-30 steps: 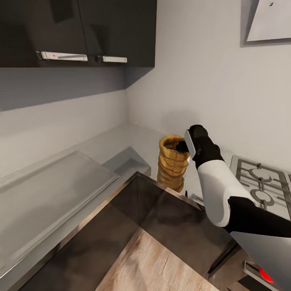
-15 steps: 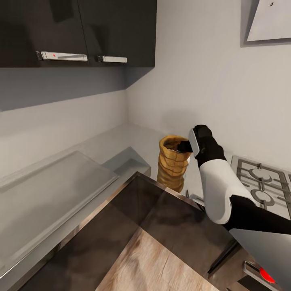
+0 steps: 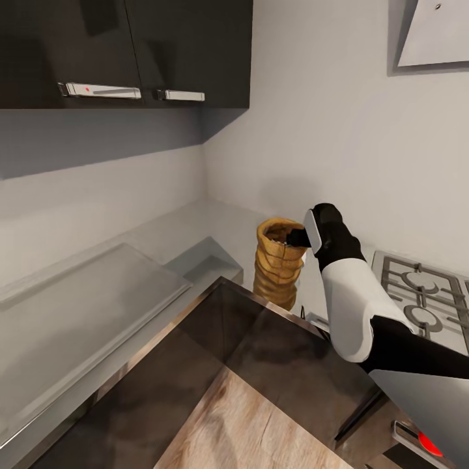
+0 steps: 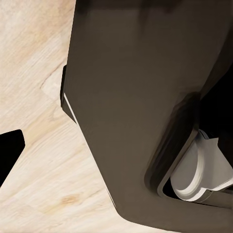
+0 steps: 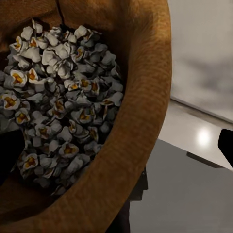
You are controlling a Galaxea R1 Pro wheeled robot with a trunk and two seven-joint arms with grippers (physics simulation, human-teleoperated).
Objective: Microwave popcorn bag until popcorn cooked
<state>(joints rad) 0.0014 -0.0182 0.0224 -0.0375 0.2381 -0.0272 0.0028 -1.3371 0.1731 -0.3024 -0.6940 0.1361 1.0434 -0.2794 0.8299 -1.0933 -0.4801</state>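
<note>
I am viewing the popcorn bag (image 3: 279,264), which is standing upright on the pale grey surface (image 3: 215,225) in the corner of the kitchen, near the gas hob (image 3: 422,296) and well below the dark wall cabinets (image 3: 130,52). In the right wrist view the bag (image 5: 141,121) is holding a heap of white, puffed kernels (image 5: 63,97) with yellow centres, so I am judging that the contents are already popped; whether this is the render's default or the result of heating, I cannot tell. I am positioning the right gripper (image 3: 298,236) at the rolled rim of the bag, with the arm reaching in from the hob side. The dark tips are framing the rim at the two edges of the right wrist view, apparently one inside the mouth and one outside, with the rim between them; the jaws are standing apart and are not yet pinching the paper. The left wrist camera is looking down at light wood floor (image 4: 34,145) and a dark cabinet panel (image 4: 141,97); I cannot tell how the left jaws are standing. I am judging the task to be at the pick-up step: the bag is not lifted, and transfer to the microwave and heating are left.
</note>
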